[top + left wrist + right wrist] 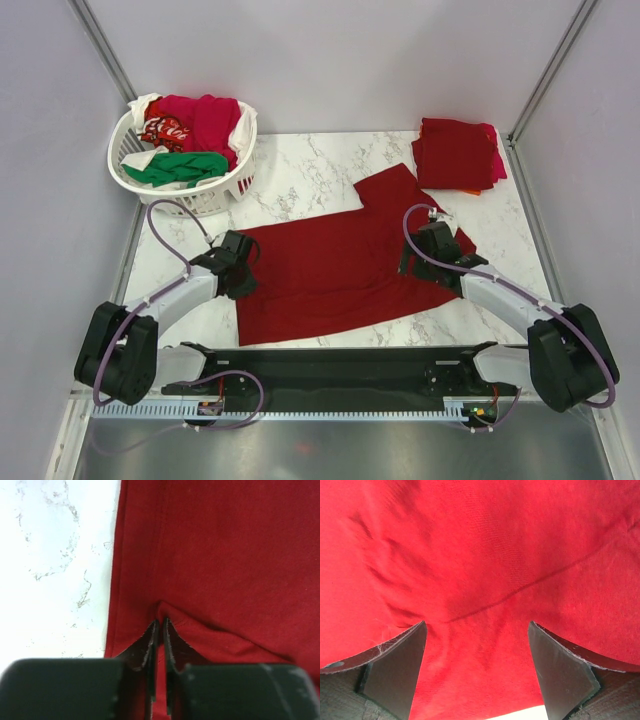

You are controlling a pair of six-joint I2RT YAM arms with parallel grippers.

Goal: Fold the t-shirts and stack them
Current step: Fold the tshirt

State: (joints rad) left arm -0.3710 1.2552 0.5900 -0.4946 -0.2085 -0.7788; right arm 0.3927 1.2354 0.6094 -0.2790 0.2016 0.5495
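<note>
Marble worktop (300,165) carries a dark red shirt (340,270) (spread flat). Left gripper (159,624) pinches its edge; right gripper (476,625) gapes wide over it.

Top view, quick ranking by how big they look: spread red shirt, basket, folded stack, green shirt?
Largest to smallest:
1. spread red shirt
2. basket
3. folded stack
4. green shirt, only partly showing inside the basket, so its real size is unsure
</note>
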